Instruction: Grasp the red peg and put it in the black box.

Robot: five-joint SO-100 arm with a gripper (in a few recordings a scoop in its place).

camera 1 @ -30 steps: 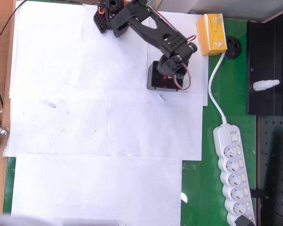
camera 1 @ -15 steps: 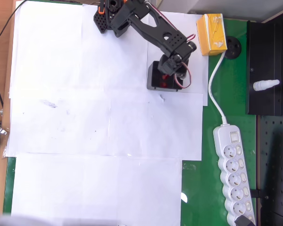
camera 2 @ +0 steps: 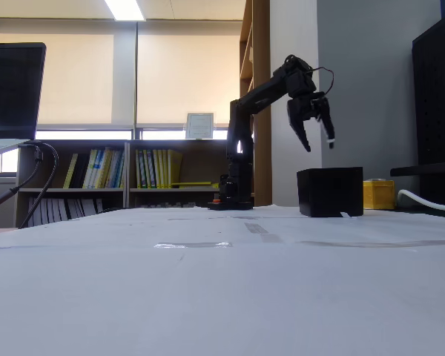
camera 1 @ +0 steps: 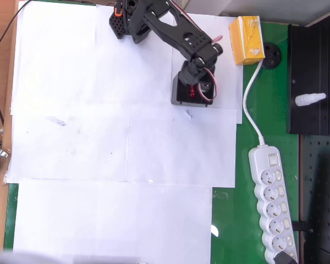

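now the gripper [camera 2: 317,143] hangs above the black box [camera 2: 330,191] with its fingers apart, holding nothing. inside the box, a bit of red [camera 1: 192,90] shows.

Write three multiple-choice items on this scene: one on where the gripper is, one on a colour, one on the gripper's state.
1. Where is the gripper?
A. Above the black box
B. Resting on the white paper
C. Over the power strip

2. What colour is the carton beside the box?
A. Blue
B. Yellow
C. White

3. How do the fingers stand?
A. Clamped flat on the table
B. Shut on the carton
C. Spread apart, nothing between them

Answers: 1 A, the fixed view shows it in the air over the box. 2 B, yellow in both views. 3 C, the fixed view shows an empty gap between the fingers.
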